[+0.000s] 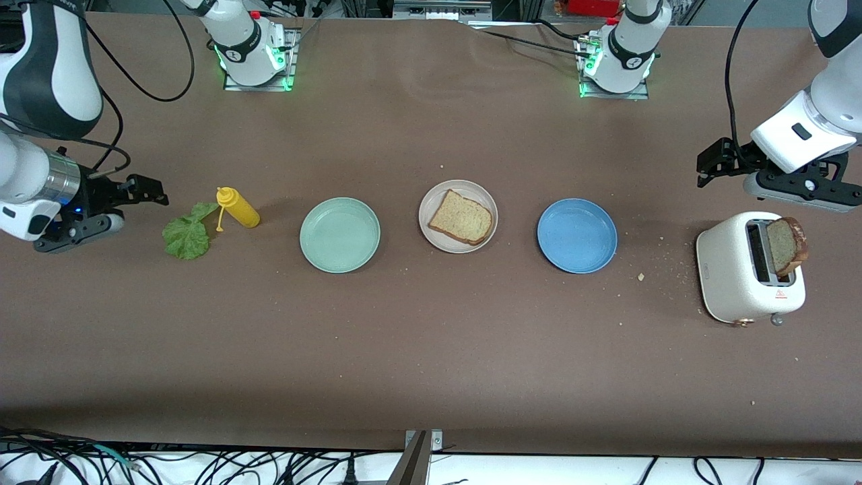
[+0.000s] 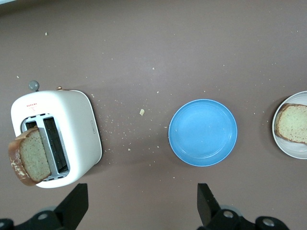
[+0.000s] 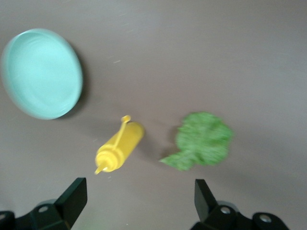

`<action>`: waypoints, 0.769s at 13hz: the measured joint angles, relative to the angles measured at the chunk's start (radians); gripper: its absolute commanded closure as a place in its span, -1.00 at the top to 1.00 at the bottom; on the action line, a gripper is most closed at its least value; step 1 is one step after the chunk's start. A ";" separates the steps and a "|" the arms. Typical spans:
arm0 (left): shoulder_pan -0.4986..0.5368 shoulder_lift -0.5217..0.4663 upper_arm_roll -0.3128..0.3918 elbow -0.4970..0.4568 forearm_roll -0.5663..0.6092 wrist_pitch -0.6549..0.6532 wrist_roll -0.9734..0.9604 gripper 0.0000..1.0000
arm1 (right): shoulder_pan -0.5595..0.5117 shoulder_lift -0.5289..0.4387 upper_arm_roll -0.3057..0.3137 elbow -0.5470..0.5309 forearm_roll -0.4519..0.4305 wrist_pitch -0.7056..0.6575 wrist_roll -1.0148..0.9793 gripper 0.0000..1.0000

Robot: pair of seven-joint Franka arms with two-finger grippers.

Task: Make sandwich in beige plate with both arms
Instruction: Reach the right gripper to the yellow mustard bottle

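The beige plate (image 1: 471,190) sits mid-table with one bread slice (image 1: 460,217) lying flat on it. A second bread slice (image 1: 788,245) sticks up, tilted, from the white toaster (image 1: 731,269) at the left arm's end. A green lettuce leaf (image 1: 186,234) lies at the right arm's end. My left gripper (image 1: 707,165) hangs open and empty above the table beside the toaster (image 2: 79,129); its wrist view shows that slice (image 2: 31,155). My right gripper (image 1: 151,194) is open and empty, in the air beside the lettuce (image 3: 204,141).
A yellow squeeze bottle (image 1: 238,207) lies on its side next to the lettuce. A mint green plate (image 1: 340,234) and a blue plate (image 1: 577,235) flank the beige one, both empty. Crumbs dot the table between the blue plate and the toaster.
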 measured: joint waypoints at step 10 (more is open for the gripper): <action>-0.001 0.000 0.000 0.000 0.000 0.002 0.000 1.00 | -0.004 -0.001 -0.101 -0.186 0.236 0.089 -0.723 0.99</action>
